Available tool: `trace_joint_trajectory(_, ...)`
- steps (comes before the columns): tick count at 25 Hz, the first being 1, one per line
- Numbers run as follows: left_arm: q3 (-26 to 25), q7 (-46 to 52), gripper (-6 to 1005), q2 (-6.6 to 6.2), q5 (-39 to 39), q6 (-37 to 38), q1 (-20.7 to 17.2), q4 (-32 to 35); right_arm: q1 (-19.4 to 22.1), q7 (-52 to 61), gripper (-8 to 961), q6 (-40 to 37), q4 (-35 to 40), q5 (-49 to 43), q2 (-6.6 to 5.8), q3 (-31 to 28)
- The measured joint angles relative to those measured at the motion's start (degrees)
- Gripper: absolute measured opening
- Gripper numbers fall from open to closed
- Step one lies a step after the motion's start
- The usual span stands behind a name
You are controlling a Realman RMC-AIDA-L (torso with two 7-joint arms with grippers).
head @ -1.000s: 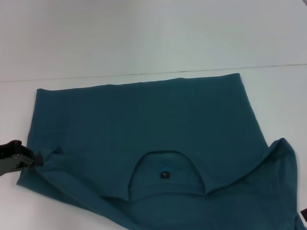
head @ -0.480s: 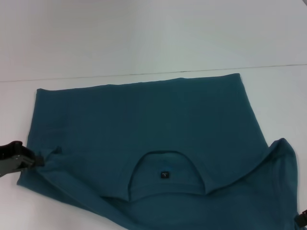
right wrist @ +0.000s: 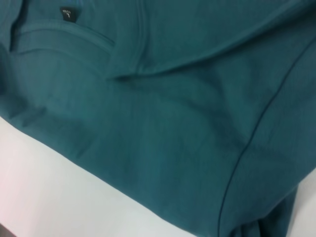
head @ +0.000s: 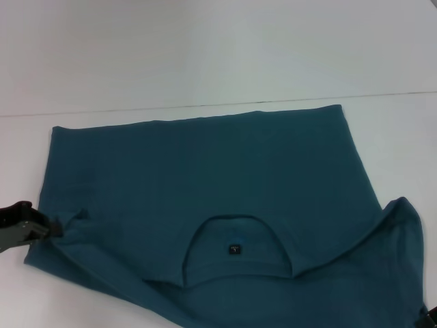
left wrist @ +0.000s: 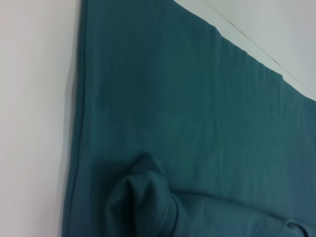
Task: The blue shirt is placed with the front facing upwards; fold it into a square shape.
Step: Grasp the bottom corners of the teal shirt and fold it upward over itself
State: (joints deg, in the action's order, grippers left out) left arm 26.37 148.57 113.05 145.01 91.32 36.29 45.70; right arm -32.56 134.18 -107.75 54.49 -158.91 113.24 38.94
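1. The blue shirt (head: 205,184) lies spread on the white table (head: 205,55), filling the middle and near part of the head view, with its collar (head: 235,249) toward 6 o'clock and its straight hem toward 12 o'clock.
2. The hem edge runs level just short of a thin seam line in the table; beyond it, toward 12 o'clock, the white surface is bare.
3. The 9 o'clock side edge is straight, with a strip of bare table beside it; the 3 o'clock side edge slants outward, with bare table beyond.
4. At 4 o'clock a sleeve or shoulder portion is lifted into a raised peak above the table.
5. The small dark label (head: 234,249) sits inside the collar opening; no lettering shows on the cloth.
6. The left gripper (head: 51,231) is at 8 o'clock, at the shirt's edge, its fingers pinched on a bunched fold of cloth; the left wrist view shows that bunched fold (left wrist: 148,197).
7. The right gripper (head: 429,316) shows only as a dark tip at the 5 o'clock corner, at the raised cloth; I cannot tell how its fingers are set.
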Motion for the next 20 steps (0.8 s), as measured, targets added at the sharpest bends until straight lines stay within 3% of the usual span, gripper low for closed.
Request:
trace_joint_trajectory(12, 0.0, -0.1, 26, 0.2, 0.0, -0.3, -0.2, 0.0, 0.0, 1.2, 563, 1.7, 0.1, -0.8, 0.01, 0.6)
trace_joint_trajectory(20, 0.0, -0.2, 25, 0.24, 0.0, -0.3, -0.2, -0.1, -0.7, 1.2, 562, 2.8, 0.0, -2.1, 1.5, 1.1)
